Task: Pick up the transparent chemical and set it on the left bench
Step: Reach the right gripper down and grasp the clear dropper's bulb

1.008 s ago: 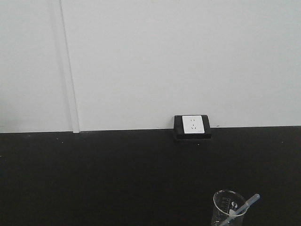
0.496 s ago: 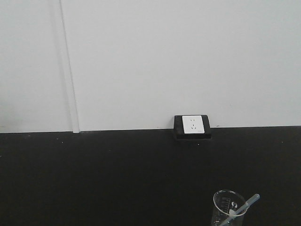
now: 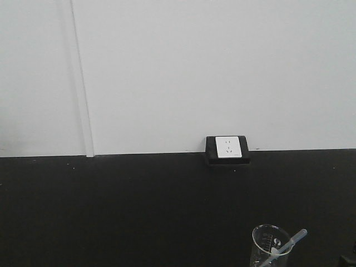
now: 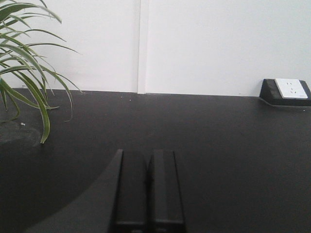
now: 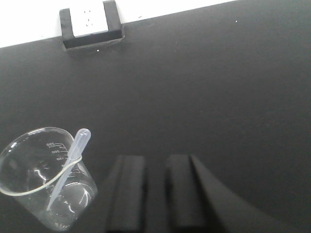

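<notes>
The transparent chemical (image 5: 68,165) is a clear dropper pipette leaning in a glass beaker (image 5: 24,160), bulb end up over the rim. In the front view the transparent chemical (image 3: 292,240) and the beaker (image 3: 266,242) sit at the bottom right of a black worktop. My right gripper (image 5: 154,162) is open and empty, low over the worktop just right of the beaker, not touching it. My left gripper (image 4: 148,154) is shut on nothing, its fingers pressed together over bare black worktop. The left bench is out of view.
A white wall socket (image 3: 228,148) in a black housing sits where the worktop meets the white wall. A potted plant's long green leaves (image 4: 24,63) hang in at the left of the left wrist view. A dark part (image 3: 349,260) pokes in at the front view's bottom right corner.
A small dark part has come into the front view's bottom right corner. The beaker and pipette have not moved.
</notes>
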Robot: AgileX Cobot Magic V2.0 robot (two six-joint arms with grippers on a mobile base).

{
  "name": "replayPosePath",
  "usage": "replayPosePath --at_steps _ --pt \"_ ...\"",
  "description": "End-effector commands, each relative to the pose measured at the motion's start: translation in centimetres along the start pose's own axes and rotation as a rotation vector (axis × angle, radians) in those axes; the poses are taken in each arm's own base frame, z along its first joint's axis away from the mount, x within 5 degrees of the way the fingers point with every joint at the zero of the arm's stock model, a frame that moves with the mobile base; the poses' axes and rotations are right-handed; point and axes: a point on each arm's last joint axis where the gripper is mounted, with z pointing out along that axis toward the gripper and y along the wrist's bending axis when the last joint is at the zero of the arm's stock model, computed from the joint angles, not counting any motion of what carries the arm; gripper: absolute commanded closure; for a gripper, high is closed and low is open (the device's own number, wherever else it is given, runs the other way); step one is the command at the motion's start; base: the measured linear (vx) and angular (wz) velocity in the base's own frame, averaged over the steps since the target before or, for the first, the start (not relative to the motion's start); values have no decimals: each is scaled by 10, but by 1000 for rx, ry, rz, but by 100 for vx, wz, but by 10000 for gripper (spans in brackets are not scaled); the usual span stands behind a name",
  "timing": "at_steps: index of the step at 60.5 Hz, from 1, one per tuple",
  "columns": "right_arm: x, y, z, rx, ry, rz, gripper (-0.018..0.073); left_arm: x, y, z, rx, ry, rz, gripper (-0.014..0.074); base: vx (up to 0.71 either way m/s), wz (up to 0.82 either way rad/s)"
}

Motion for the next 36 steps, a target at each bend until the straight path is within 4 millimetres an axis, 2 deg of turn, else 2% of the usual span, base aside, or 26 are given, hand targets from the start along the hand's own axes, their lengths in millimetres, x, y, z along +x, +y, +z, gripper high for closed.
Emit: replayPosePath --at_steps 1,5,11,23,36 --pt "-20 2 5 -20 -144 3 201 -3 0 -1 -2 -81 -9 600 0 0" --pt "-17 2 12 -22 -141 28 146 -3 0 -1 -2 -81 -9 600 0 0" --pt "-12 2 25 -36 -149 70 114 -3 0 -1 -2 -81 -9 600 0 0" --pt "-7 22 46 -265 -276 -82 115 -3 0 -1 -2 -81 -9 600 0 0" --pt "6 26 65 -352 -335 -41 115 -3 0 -1 -2 -81 -9 600 0 0"
